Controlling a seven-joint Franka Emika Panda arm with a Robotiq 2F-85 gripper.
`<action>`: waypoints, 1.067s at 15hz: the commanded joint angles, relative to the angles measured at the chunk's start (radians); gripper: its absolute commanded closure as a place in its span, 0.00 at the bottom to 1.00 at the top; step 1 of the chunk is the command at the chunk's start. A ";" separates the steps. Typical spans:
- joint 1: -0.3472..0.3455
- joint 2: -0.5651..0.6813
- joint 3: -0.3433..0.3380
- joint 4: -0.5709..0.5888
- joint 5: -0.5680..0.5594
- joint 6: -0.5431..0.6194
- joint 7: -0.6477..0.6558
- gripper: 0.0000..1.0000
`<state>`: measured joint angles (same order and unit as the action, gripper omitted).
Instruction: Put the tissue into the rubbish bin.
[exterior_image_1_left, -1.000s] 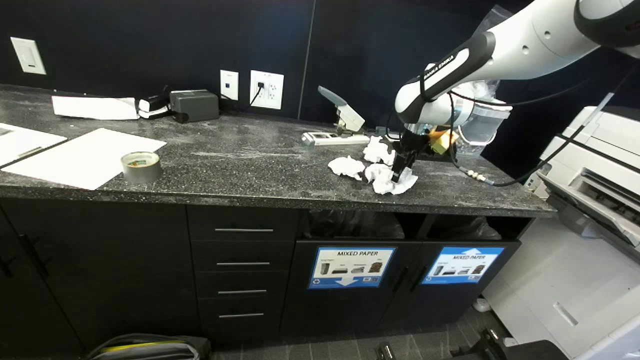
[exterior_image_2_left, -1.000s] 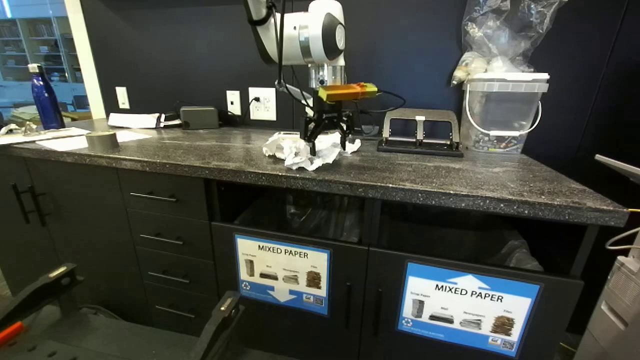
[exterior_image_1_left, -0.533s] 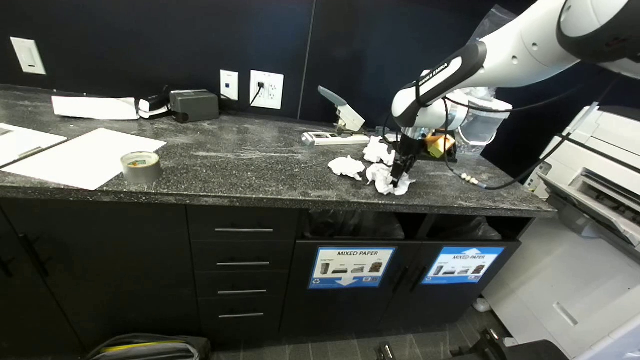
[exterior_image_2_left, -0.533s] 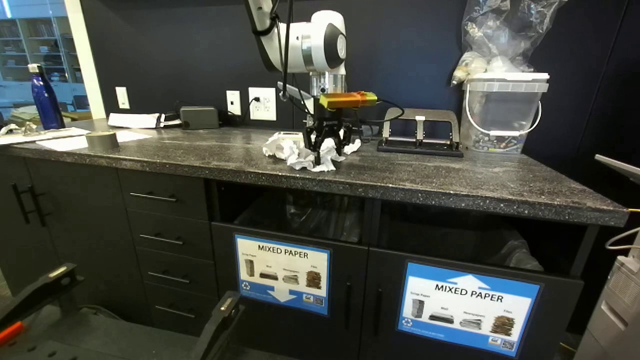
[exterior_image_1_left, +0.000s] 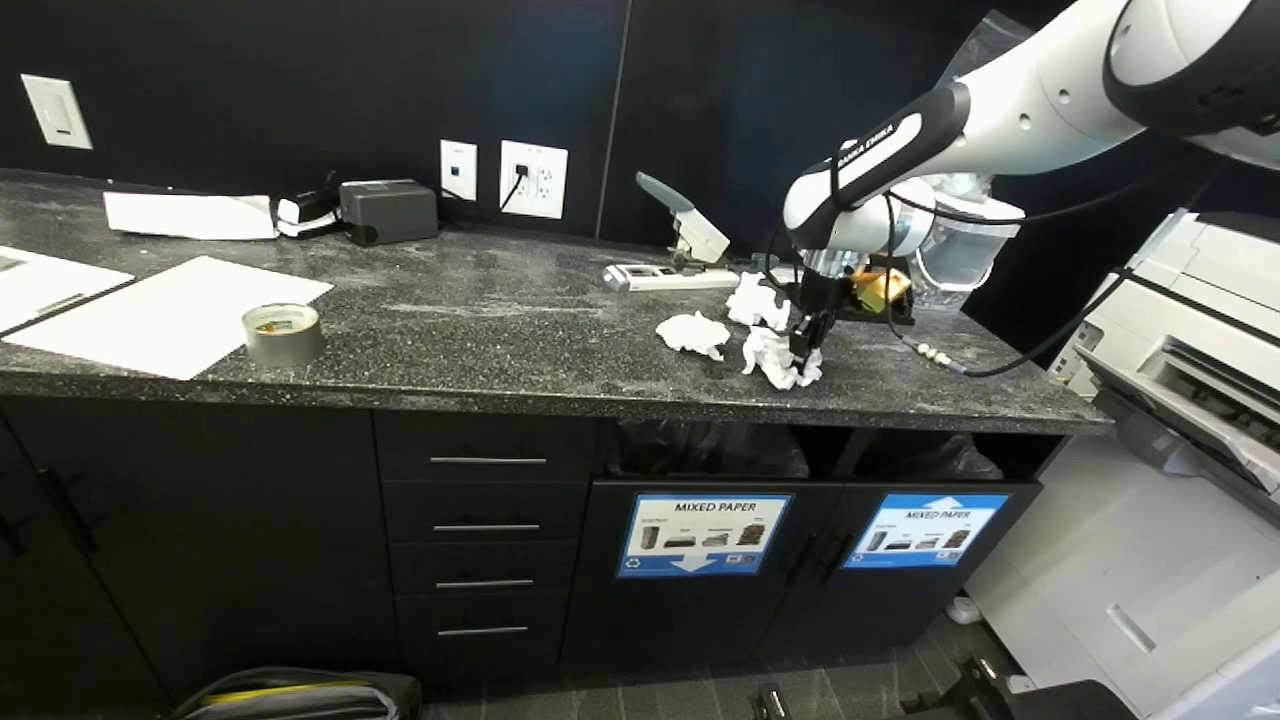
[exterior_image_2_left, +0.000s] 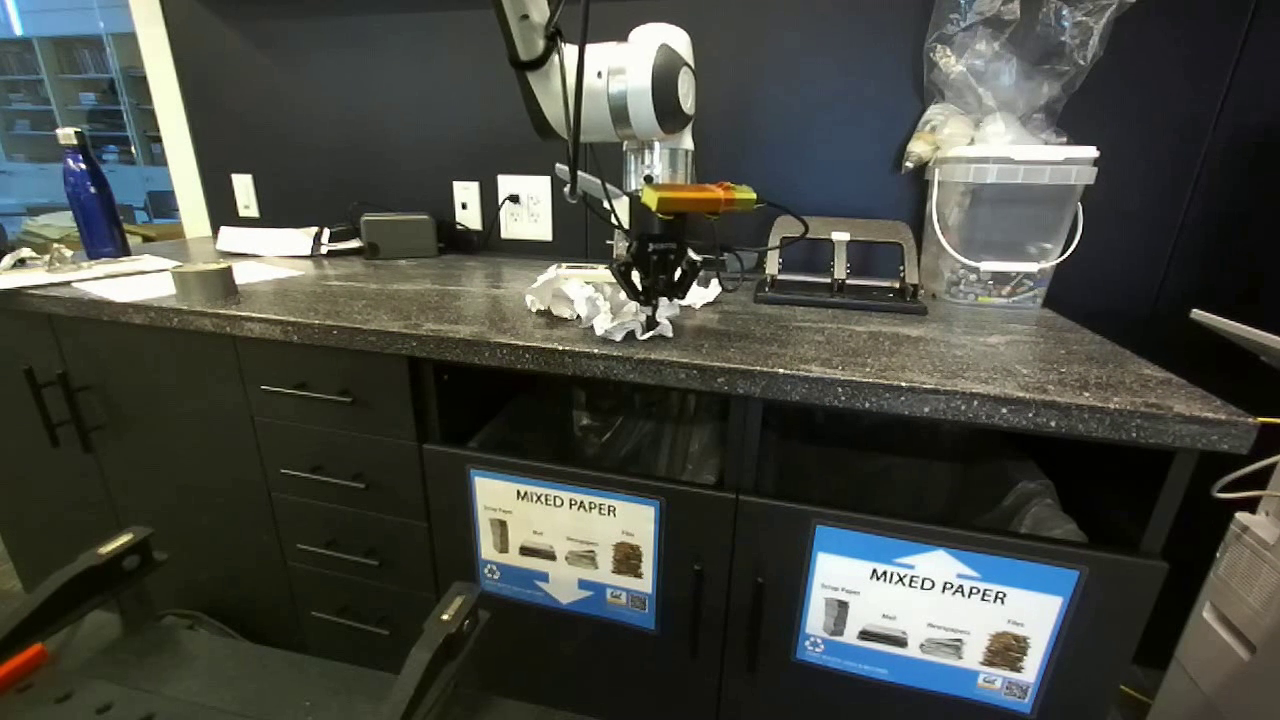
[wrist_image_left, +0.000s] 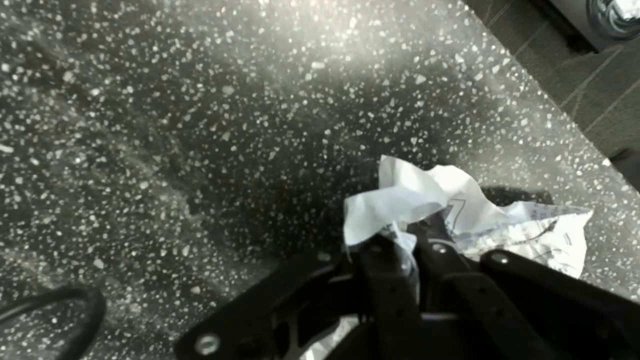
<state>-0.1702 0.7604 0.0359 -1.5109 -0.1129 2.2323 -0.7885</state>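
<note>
ok so from my end the gripper (exterior_image_2_left: 651, 318) points down and is clenched on the tissue (wrist_image_left: 475, 212); in the wrist view a strip of it is pinched between the black fingers (wrist_image_left: 445, 265), and a loose flap curls over the tips; it's on the counter (exterior_image_1_left: 480, 300), close to the front edge; the rubbish bin (exterior_image_2_left: 950, 537) is lower down and under the counter in both exterior views.

as for its long axis, I'd say sideways across my wrist view; the bulk spreads right from the grip, toward the counter's edge, and tapers to a pointy corner; which end counts as the front I can't tell lol; it looks like thin white paper, all creases and ragged folds, with patches of dark print; a low crumpled wad (exterior_image_1_left: 693, 332) lies near it, and a second wad (exterior_image_1_left: 758, 300) further back.

counter's dark with pale flecks and chalky streaks; bin's a flat dark panel under a rectangular slot, with a blue-and-white sign (exterior_image_2_left: 938, 618) and crinkled clear plastic (exterior_image_2_left: 1040, 508) showing inside.
</note>
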 joint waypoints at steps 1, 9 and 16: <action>-0.018 -0.035 0.009 -0.039 0.011 -0.073 -0.025 0.89; -0.027 -0.190 0.026 -0.348 0.041 -0.016 -0.028 0.89; -0.001 -0.304 0.027 -0.664 0.056 0.221 0.015 0.88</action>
<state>-0.1816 0.5213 0.0557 -1.9803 -0.0806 2.3193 -0.8072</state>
